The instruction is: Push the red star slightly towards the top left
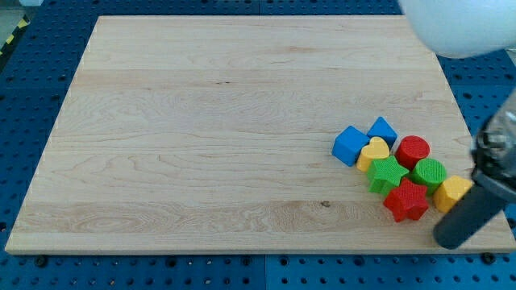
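My tip [448, 239] sits near the view's bottom right corner of the counter [201, 121], just to the right of and slightly below the red star [406, 200], with a small gap of bare wood between us. I have no hand to open or close; the rod simply rests at sliding height, holding nothing.

The red star lies at the bottom edge of a tight cluster. Touching it above left is the green star [387, 173], and above right the green cylinder [428, 172]. Farther up sit the red cylinder [413, 150], the yellow heart [373, 152] and two blue blocks [350, 144], the smaller one [382, 129] behind. A yellow block [452, 192] lies just right of the red star, close to my rod.

I judge I am placed here because a push toward the top left has to start from the star's opposite, lower right side. The trouble is the crowding: the green star stands directly in the path, so any shove will likely carry neighbours along. A short, gentle nudge seems called for.
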